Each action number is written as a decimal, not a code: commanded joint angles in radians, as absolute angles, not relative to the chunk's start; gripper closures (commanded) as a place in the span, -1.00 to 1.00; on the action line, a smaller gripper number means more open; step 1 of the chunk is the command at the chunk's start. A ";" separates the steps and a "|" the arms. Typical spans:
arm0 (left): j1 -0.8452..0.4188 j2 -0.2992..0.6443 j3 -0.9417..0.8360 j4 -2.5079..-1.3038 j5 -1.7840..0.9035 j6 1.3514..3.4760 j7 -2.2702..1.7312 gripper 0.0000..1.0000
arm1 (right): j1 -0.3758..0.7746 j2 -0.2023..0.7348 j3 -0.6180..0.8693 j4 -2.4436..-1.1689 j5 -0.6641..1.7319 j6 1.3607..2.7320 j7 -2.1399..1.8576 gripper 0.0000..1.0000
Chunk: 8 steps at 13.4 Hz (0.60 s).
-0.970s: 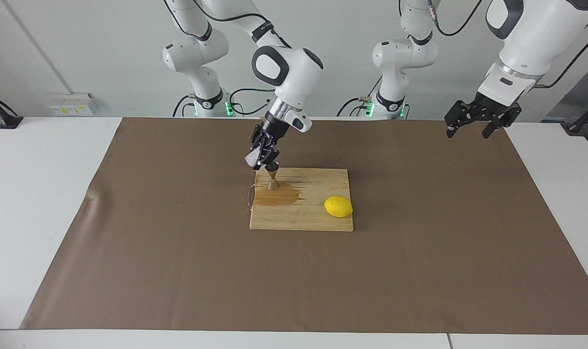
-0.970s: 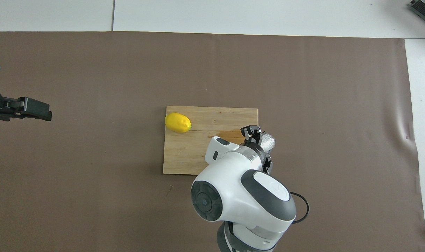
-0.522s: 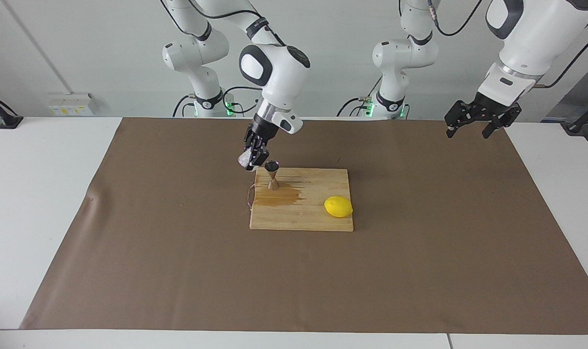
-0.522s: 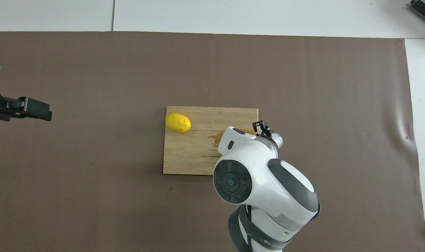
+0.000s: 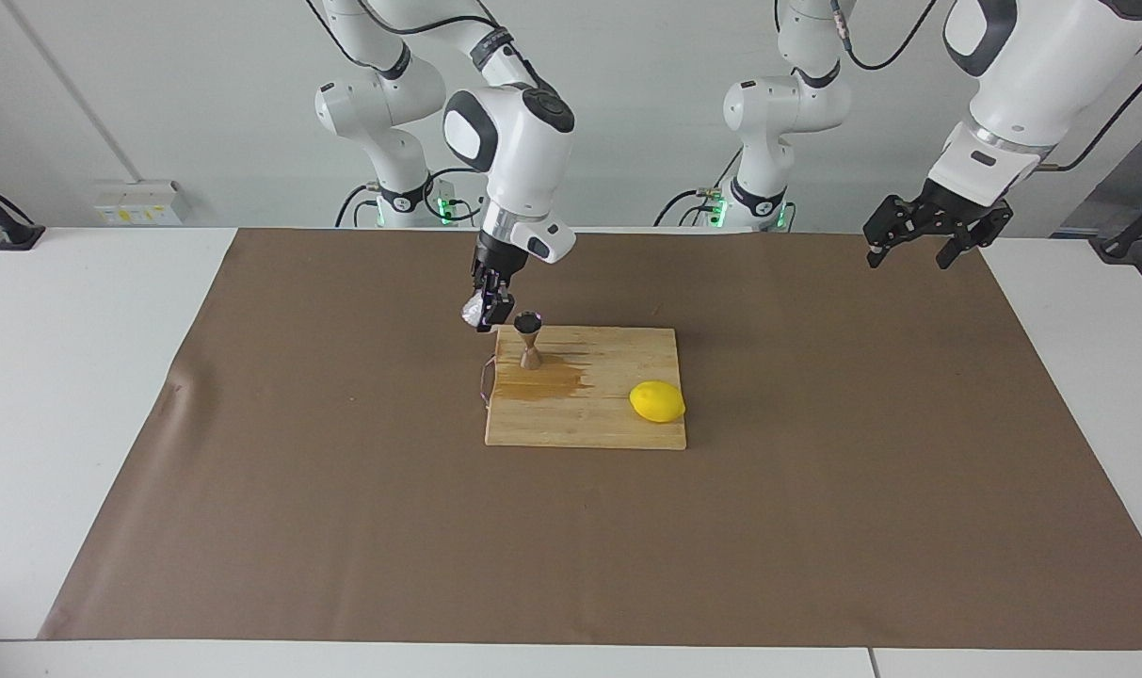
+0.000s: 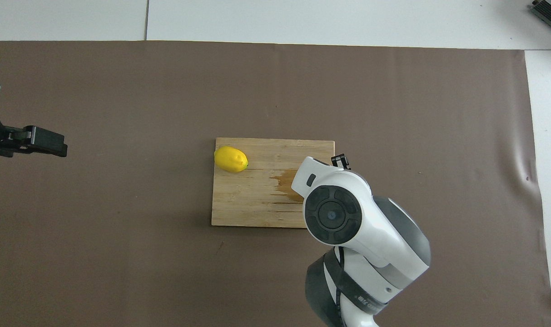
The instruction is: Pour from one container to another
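Observation:
The clear ribbed glass cup (image 5: 474, 309) hangs in my right gripper (image 5: 488, 312), which is shut on it. The cup is over the mat, just off the cutting board's corner, beside the jigger's rim and toward the right arm's end. The silvery hourglass jigger (image 5: 529, 340) stands upright on the wooden board (image 5: 608, 428) at its edge nearest the robots. In the overhead view the right arm's body covers both cup and jigger; only a tip of the right gripper (image 6: 340, 160) shows. My left gripper (image 5: 919, 247) waits open, high over the mat's edge at the left arm's end.
A yellow lemon (image 5: 657, 401) lies on the board toward the left arm's end, also in the overhead view as the lemon (image 6: 230, 159). A wet brown stain (image 5: 542, 381) spreads on the board around the jigger's foot. The brown mat (image 5: 345, 527) covers the table.
My right gripper has drawn the cup back from over the jigger toward the right arm's end, and the arm has swung more upright. The left arm has not moved.

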<state>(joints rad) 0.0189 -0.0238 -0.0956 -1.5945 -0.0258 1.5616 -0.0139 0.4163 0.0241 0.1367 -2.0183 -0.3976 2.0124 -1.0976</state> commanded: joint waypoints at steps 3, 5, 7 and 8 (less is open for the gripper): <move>0.023 -0.031 -0.097 -1.606 -0.032 1.566 -0.025 -1.00 | 0.377 0.015 0.144 -2.046 -0.312 2.088 -1.155 0.53; 0.023 -0.032 -0.097 -1.606 -0.032 1.566 -0.025 -1.00 | 0.376 0.017 0.146 -2.057 -0.302 2.121 -1.152 0.53; 0.023 -0.032 -0.097 -1.606 -0.032 1.566 -0.025 -1.00 | 0.371 0.017 0.146 -2.071 -0.273 2.138 -1.154 0.53; 0.023 -0.032 -0.097 -1.606 -0.032 1.566 -0.025 -1.00 | 0.377 0.015 0.146 -2.072 -0.247 2.141 -1.154 0.53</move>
<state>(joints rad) 0.0189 -0.0238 -0.0956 -1.5945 -0.0258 1.5617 -0.0140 0.3899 0.0258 0.1367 -2.0513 -0.2990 2.1147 -1.1272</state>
